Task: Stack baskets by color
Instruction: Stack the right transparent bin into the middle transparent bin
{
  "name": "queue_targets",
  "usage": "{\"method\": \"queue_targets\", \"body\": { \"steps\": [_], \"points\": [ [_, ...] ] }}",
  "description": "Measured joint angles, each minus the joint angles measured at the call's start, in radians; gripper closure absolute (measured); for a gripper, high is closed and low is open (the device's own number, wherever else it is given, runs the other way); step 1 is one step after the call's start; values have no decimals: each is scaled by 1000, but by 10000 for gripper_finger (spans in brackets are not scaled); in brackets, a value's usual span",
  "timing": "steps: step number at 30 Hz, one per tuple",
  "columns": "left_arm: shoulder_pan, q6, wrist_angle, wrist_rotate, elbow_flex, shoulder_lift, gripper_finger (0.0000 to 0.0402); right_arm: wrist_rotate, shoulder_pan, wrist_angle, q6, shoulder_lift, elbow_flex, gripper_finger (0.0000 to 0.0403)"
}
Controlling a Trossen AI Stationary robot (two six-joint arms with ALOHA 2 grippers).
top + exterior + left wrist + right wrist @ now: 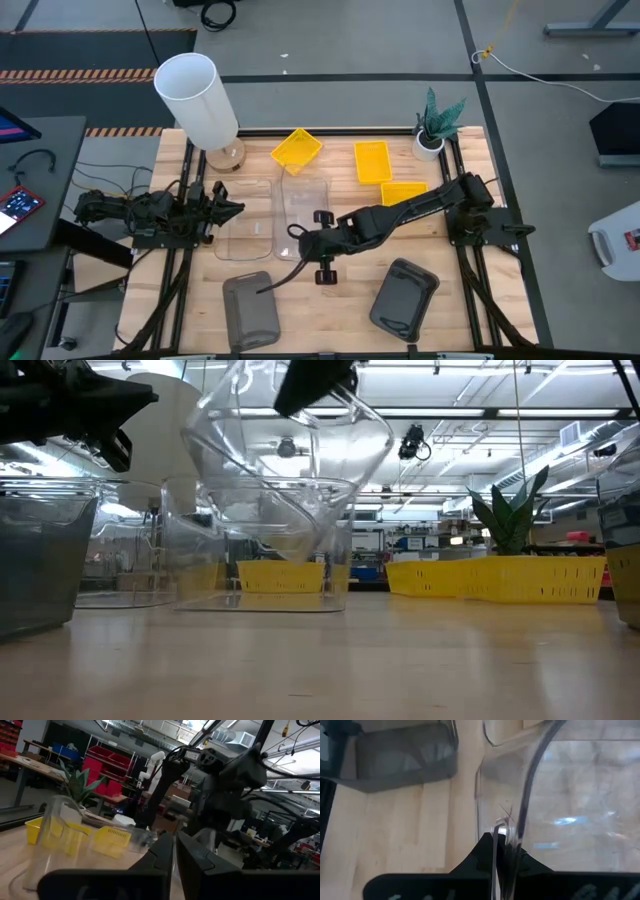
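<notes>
My right gripper (298, 238) is shut on a clear basket (290, 450), which hangs tilted over a second clear basket (265, 555) standing on the table. A third clear basket (250, 228) lies to their left. Three yellow baskets (296, 148) (372, 162) (403, 192) sit apart along the far side. Two dark grey baskets (250, 308) (405, 295) lie near the front edge. My left gripper (175, 855) rests shut at the table's left, touching nothing. My right gripper pinches the clear basket's wall at the rim (512, 827) between its two fingers, at the basket's near end. The fingers slant down from the table's right. The basket hangs tilted, its lower end dipping into the clear basket below; whether they touch, I cannot tell.
A tall white cylinder (198, 95) stands at the far left corner and a small potted plant (435, 125) at the far right. Bare wood shows between the two grey baskets (325, 310).
</notes>
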Motion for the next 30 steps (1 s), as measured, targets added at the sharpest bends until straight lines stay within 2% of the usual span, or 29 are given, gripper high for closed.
{"method": "queue_targets", "body": {
  "steps": [14,22,25,30],
  "points": [
    [0,0,0,0,0,0,367,1,2,-234,184,0,5,394],
    [0,0,0,0,0,0,376,-91,-15,-276,189,0,5,393],
    [0,0,0,0,0,0,375,-111,-25,-290,181,0,5,381],
    [0,0,0,0,0,0,369,-118,-43,-290,191,0,6,338]
  ]
}}
